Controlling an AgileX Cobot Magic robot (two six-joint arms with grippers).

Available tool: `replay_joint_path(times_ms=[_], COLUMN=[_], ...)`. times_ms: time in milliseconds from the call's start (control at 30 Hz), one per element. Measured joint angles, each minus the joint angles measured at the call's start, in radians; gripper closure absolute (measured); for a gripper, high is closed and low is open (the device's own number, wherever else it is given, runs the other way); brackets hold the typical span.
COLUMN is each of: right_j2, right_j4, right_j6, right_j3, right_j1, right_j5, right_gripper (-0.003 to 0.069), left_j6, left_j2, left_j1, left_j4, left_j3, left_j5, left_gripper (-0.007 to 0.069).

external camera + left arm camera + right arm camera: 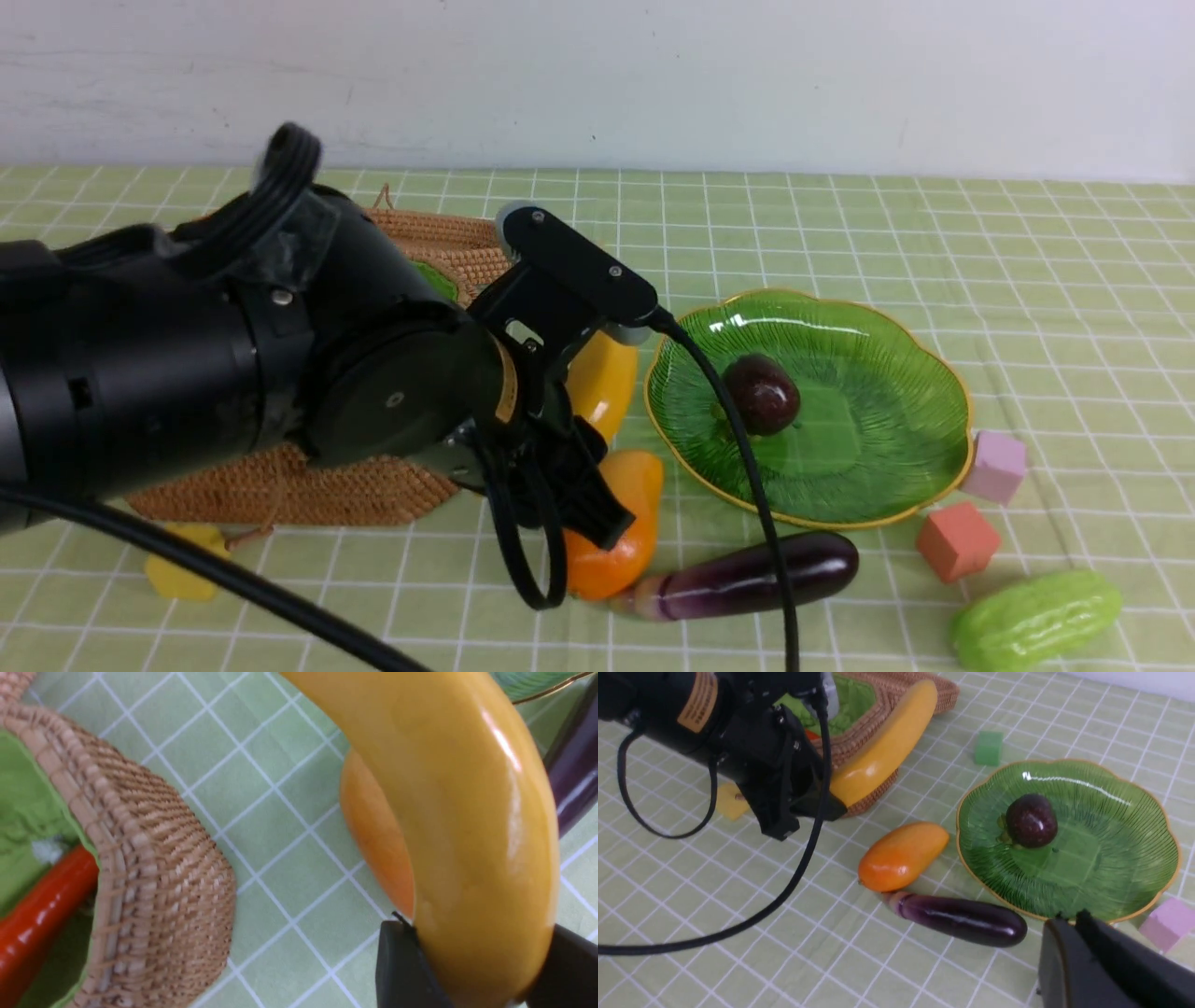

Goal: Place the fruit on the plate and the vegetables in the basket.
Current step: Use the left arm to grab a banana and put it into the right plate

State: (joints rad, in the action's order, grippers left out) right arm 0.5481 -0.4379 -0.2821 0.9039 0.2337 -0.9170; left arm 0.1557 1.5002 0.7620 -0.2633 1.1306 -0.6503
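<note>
Near: gourd (1036, 621), eggplant (747, 579) and mango (616, 541) lie unsorted on the cloth (1027, 280); right gripper (1071, 921) closed, empty | Mid: left gripper (481, 975) clamps the banana (602, 378) beside the basket (159, 858) | Far: mangosteen (763, 394) on plate (868, 392); carrot (42, 914) in basket | We count two of six placed

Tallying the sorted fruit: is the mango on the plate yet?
No, the mango lies on the tablecloth beside the plate, whose only fruit is the mangosteen.
</note>
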Motion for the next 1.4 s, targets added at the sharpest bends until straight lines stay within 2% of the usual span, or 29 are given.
replay_joint_path(times_ms=[367,533,667,700,833,1000,1133,1400], right_j2=[0.0,0.0,0.0,0.0,0.0,0.0,0.0,0.0], right_j4=[0.0,0.0,0.0,0.0,0.0,0.0,0.0,0.0], right_j6=[0.0,0.0,0.0,0.0,0.0,0.0,0.0,0.0], right_j3=[0.0,0.0,0.0,0.0,0.0,0.0,0.0,0.0], right_j1=[0.0,0.0,0.0,0.0,0.0,0.0,0.0,0.0], right_j5=[0.04,0.04,0.04,0.04,0.04,0.037,0.031,-0.003], right_gripper=[0.0624,0.0624,0.0624,0.0624,0.0624,0.0624,0.0624,0.0624], left_j6=[-0.042,-0.274,-0.45,-0.458,-0.655,-0.829,-0.907,-0.942], left_j2=[0.0,0.0,0.011,0.013,0.105,0.236,0.364,0.563], left_j1=[0.0,0.0,0.0,0.0,0.0,0.0,0.0,0.0], left_j4=[0.0,0.013,0.105,0.11,0.224,0.314,0.389,0.501], left_j3=[0.001,0.002,0.013,0.015,0.113,0.284,0.447,0.684], left_j5=[0.002,0.055,0.093,0.093,0.044,-0.049,-0.115,-0.125], left_gripper=[0.0309,0.0309,0.0309,0.0309,0.0309,0.0309,0.0309,0.0309])
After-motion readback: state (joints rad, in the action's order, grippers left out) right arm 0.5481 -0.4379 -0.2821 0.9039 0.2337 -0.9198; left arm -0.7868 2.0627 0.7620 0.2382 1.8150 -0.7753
